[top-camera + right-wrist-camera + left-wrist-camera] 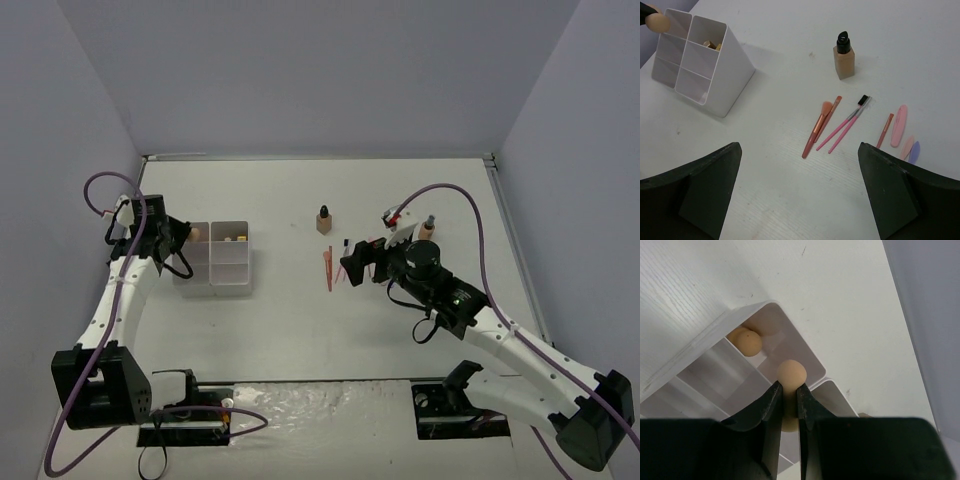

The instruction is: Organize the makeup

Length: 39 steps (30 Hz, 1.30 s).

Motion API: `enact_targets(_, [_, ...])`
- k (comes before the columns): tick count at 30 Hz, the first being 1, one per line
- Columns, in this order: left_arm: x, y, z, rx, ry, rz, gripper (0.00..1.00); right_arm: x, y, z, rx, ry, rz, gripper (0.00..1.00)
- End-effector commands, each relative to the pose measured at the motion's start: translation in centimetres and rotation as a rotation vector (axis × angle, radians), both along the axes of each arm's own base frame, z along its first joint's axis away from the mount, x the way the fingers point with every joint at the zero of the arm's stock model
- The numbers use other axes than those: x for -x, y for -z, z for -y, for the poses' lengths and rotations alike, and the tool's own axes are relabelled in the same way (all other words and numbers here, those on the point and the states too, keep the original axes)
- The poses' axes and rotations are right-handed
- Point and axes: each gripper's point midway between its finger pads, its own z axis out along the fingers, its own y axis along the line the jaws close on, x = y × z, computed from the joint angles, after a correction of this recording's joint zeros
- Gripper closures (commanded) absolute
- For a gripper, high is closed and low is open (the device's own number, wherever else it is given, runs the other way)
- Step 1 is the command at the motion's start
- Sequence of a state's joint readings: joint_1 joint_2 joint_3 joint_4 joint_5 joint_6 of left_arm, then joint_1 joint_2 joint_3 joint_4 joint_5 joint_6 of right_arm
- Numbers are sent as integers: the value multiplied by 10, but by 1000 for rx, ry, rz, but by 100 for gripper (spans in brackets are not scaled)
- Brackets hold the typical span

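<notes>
One peach sponge point(791, 372) pinched between the closed-in fingers of the left gripper point(789, 390), poised at the rim of a corner compartment of the white organizer point(715, 325), near a second sponge point(748, 342) already lying inside. Centre over that same cell, off the thin wall just below the fingertips. Lower straight down past the rim before spreading the fingers; otherwise likely to bounce off the wall or roll out, being soft and round. Release gently, then lift vertically to avoid snagging the plastic and tipping the box. Keep the right gripper point(799, 165), spread wide and carrying nothing, above the brushes point(821, 127) and pink sticks point(898, 125) near the upright tan bottle point(844, 57), well apart from the drop.
</notes>
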<state>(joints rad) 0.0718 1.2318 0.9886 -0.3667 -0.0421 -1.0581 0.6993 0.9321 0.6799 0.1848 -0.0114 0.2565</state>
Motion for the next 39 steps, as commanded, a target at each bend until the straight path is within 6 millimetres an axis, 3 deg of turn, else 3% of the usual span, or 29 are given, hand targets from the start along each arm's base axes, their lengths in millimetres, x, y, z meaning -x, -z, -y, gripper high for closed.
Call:
enact_targets(1, [-24,-28,-6,25,-43,120,95,-7,-14,11,-18,49,56,0])
enact_targets(14, [-33,-16,-5,59,-53,92,67,-5,-13,20,-14,72,56,0])
enact_targets(26, [-30,-17,-4,74,-54,89,57,-4,-12,21,-12,71,53,0])
enact_targets(33, [-22,-42,-3,1,20,116,46,-10,-4,34,15,158,22,1])
enact_targets(39, [0,-75,-1,-193,209,133,14,-24,26,58,63,318,-98,4])
